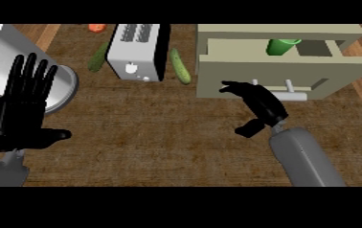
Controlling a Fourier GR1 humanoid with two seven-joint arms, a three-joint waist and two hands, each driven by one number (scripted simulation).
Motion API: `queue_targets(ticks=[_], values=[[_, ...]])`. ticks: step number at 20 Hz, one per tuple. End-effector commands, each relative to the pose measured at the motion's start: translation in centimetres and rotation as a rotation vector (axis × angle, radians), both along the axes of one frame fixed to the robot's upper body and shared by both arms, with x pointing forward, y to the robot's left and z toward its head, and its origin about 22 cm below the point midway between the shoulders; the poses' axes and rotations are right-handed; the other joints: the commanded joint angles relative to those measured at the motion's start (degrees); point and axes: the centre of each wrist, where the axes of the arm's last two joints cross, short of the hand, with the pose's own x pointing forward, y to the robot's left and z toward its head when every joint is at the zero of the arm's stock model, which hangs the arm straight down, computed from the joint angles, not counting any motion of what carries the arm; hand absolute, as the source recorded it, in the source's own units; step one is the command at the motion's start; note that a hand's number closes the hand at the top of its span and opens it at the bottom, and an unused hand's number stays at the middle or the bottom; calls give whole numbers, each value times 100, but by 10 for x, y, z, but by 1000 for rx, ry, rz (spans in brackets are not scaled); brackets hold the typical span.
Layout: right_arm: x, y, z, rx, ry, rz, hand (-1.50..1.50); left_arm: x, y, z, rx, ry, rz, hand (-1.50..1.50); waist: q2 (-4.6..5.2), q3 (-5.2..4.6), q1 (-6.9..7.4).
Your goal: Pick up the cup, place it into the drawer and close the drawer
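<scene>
Cup [282, 46] sits in drawer [233, 74] already; my right hand [258, 102], fingers straight, presses drawer front to shut it. Left hand [27, 102] rests open, far left of drawer.

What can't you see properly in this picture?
- Head view: the green cup sits in the drawer; the cabinet's top hides its upper part.
- The drawer's handle is partly hidden behind the right hand.
- The orange thing is cut off by the top edge.

The worktop [141, 126] looks like rough, matt brown wood grain. At ten o'clock a tall cylinder shines like brushed metal. The toaster [134, 54] at twelve has smooth white sides, and the drawer [240, 74] at two looks matt beige.
</scene>
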Motion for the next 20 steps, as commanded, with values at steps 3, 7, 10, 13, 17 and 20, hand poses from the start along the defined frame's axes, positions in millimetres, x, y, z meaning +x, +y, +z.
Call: queue_targets(ticks=[3, 7, 10, 13, 17, 20], values=[[38, 7, -22, 1, 42, -6, -150, -10, -1, -21, -8, 2, -4, -150, 17, 2, 31], [64, -38, -5, 69, 48, -29, -150, -11, 8, 0, -15, -17, -8, -150, 24, 6, 81], [71, -21, -15, 82, 76, -23, -150, -6, 24, -12, 0, -3, -21, -150, 53, 6, 114], [87, -36, 4, 42, 89, -22, -150, 10, 17, 1, -10, -15, -41, -150, 77, 9, 143], [102, -48, 29, 41, 93, -39, -150, 6, 26, -9, 0, -3, -43, -150, 132, 10, 266], [100, -61, 27, 33, 98, -63, -150, 1, 9, -15, -3, -12, -73, -150, 151, 16, 347]])
